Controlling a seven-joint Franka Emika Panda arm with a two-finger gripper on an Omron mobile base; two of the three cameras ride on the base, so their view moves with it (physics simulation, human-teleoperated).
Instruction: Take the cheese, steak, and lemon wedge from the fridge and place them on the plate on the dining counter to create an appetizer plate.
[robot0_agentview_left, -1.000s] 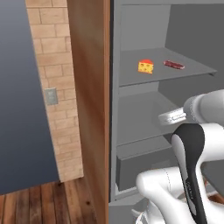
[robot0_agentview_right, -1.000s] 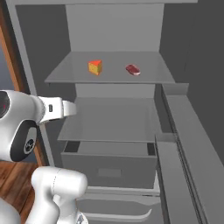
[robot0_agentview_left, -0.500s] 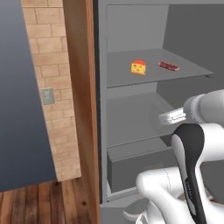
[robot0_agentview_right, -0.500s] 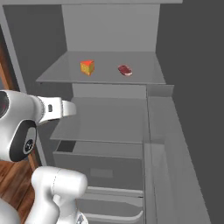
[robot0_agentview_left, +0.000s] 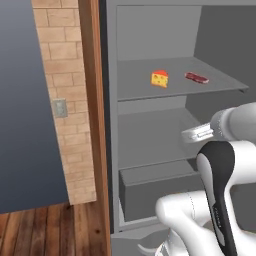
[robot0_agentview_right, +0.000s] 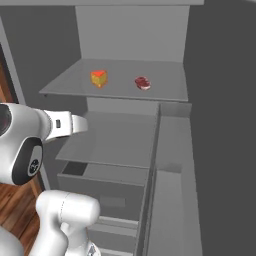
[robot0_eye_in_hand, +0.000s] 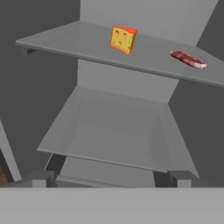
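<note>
So I'm at the open fridge (robot0_agentview_right: 175, 150), jaws wide and empty, nothing picked yet. Next I must raise the hand toward the cheese (robot0_eye_in_hand: 122, 39) at 12 o'clock, steak (robot0_eye_in_hand: 188, 59) at 1.

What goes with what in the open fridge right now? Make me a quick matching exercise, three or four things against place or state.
Things:
1. cheese
2. steak
3. drawer
4. gripper

Descriptions:
A. grey, below the shelves
B. upper shelf, left of the red slab
C. open, holding nothing
D. upper shelf, nearer the right wall

Pairs: 1-B, 2-D, 3-A, 4-C
</note>
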